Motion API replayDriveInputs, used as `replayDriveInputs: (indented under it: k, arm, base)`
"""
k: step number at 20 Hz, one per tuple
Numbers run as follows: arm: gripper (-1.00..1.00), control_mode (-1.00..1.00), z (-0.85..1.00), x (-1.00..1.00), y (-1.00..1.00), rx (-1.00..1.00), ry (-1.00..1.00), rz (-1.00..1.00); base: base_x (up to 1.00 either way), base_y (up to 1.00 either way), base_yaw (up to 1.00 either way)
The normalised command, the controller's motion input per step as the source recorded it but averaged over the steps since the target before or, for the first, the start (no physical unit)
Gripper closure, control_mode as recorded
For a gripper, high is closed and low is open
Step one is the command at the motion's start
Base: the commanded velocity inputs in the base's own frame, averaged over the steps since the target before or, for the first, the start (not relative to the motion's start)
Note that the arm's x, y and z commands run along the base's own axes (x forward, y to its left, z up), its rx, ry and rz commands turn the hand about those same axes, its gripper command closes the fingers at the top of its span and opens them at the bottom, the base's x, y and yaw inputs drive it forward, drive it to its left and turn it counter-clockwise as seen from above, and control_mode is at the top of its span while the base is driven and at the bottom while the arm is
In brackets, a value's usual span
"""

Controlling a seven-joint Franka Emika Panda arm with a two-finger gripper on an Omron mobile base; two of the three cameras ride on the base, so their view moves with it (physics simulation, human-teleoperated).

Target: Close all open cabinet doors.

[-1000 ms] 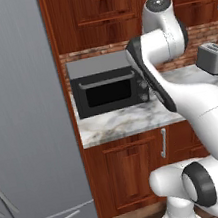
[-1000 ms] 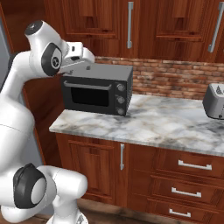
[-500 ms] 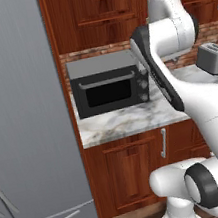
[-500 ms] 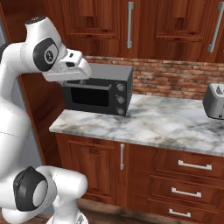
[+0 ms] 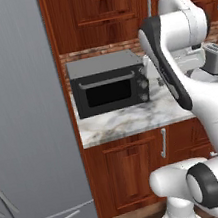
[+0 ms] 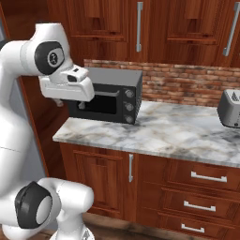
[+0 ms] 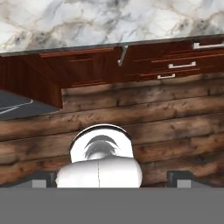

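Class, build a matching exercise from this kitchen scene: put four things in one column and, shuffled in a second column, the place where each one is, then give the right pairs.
Things:
1. microwave
2. toaster
3. fridge door
4. drawers

Places:
A. far right end of the counter in the right base view
B. under the marble counter, stacked, with short horizontal handles
C. on the counter at its left end, below the upper cabinet doors
D. tall grey surface along the left side of the left base view

Pairs: 1-C, 2-A, 3-D, 4-B
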Motion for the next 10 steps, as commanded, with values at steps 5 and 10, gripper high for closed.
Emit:
replayDriveInputs:
  k: [5, 10]
  arm:
    - [-1.00, -1.00, -0.32, -0.53, 0.00, 0.08, 0.26, -0.10]
    - [-1.00, -1.00, -0.31, -0.52, 0.00, 0.08, 0.25, -0.10]
  base:
    - [0.00, 0.00, 0.00]
    - [0.00, 0.00, 0.00]
